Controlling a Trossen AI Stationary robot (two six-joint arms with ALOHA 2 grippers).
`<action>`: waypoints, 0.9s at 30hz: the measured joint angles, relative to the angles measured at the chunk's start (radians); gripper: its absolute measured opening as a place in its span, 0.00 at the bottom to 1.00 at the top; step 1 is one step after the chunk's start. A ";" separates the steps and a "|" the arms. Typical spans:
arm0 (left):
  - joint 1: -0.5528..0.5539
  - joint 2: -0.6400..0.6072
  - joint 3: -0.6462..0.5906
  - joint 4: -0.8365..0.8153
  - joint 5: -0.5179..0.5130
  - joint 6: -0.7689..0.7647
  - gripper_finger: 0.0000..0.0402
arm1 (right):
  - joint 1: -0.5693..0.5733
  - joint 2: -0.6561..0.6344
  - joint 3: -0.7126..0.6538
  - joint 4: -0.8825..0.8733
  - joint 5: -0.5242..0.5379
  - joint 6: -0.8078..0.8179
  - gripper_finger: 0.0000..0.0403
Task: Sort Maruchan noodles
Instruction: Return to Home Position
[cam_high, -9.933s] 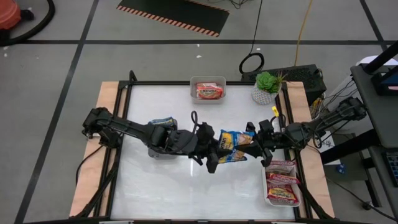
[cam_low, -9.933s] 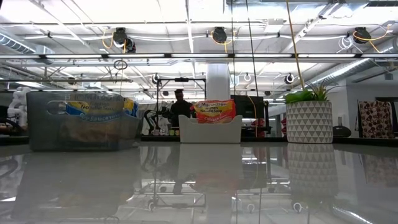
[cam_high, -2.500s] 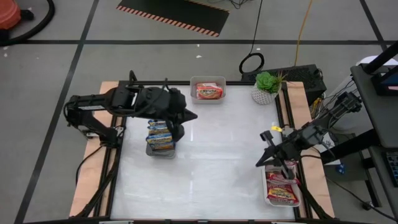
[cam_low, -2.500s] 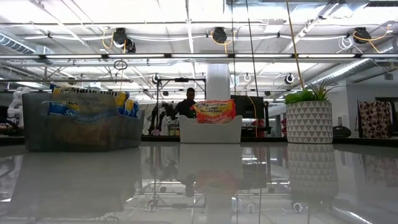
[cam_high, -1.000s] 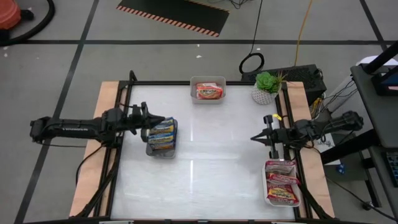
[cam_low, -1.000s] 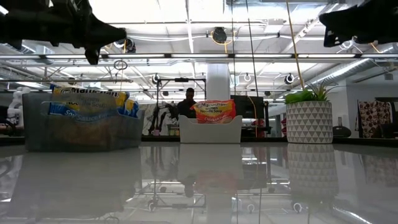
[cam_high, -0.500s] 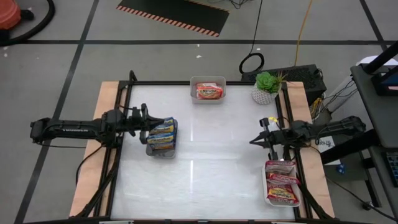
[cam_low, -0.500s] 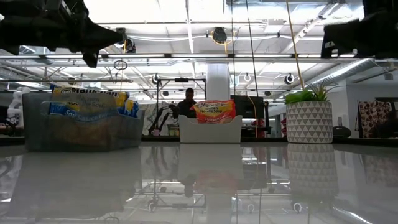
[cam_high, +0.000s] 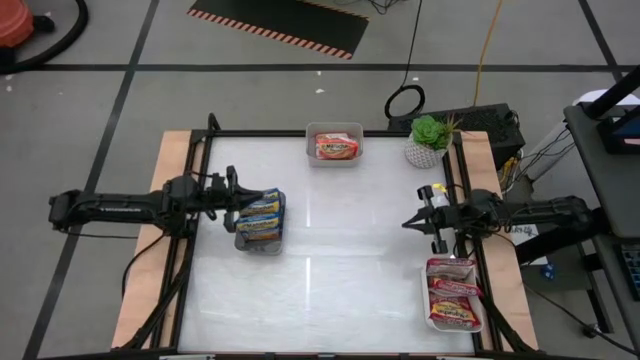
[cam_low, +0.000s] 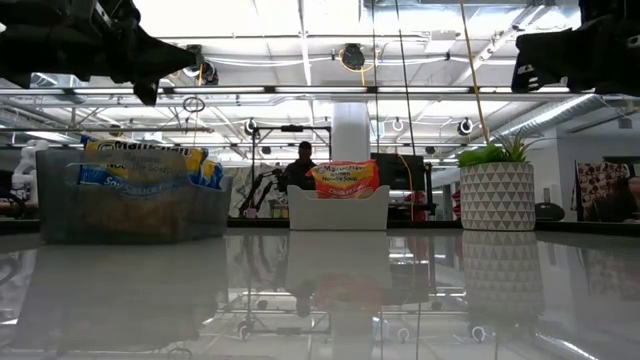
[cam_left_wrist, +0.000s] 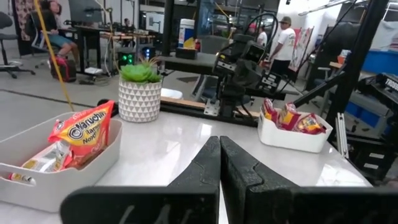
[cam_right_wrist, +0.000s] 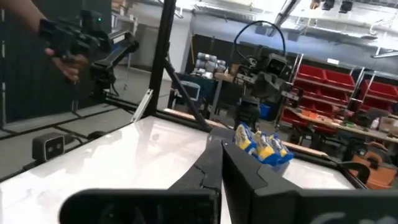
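Blue-and-yellow noodle packets (cam_high: 262, 215) stand on edge in a grey tray (cam_high: 258, 247) at the table's left side, also seen in the low view (cam_low: 140, 165) and right wrist view (cam_right_wrist: 261, 146). One orange-red packet (cam_high: 335, 146) leans in the far tray (cam_left_wrist: 25, 162). Red-and-yellow packets (cam_high: 455, 298) lie in the white tray (cam_high: 428, 300) at the right edge. My left gripper (cam_high: 252, 194) hovers shut just beyond the grey tray's far-left corner, high above the table (cam_low: 150, 60). My right gripper (cam_high: 406, 223) hovers shut over the right edge, just beyond the white tray.
A potted plant (cam_high: 428, 140) stands at the far right corner. The white table's middle (cam_high: 330, 260) holds nothing. A person's hand (cam_right_wrist: 65, 62) holding a dark device shows beyond the table in the right wrist view; other people stand in the room behind.
My right arm has sunk, its gripper staying over the table's right edge. My left arm has moved left and sunk. A blue-and-yellow packet has moved from over the table's middle into the grey tray.
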 joint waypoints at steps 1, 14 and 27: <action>0.000 -0.007 0.000 -0.005 0.002 0.003 0.00 | -0.008 0.000 0.000 -0.002 -0.018 0.000 0.00; -0.002 -0.141 0.000 -0.171 0.007 -0.013 0.00 | -0.094 0.000 -0.002 -0.151 0.384 0.039 0.00; -0.002 -0.374 0.000 -0.387 -0.003 0.015 0.00 | -0.094 -0.130 -0.003 -0.290 0.274 -0.007 0.00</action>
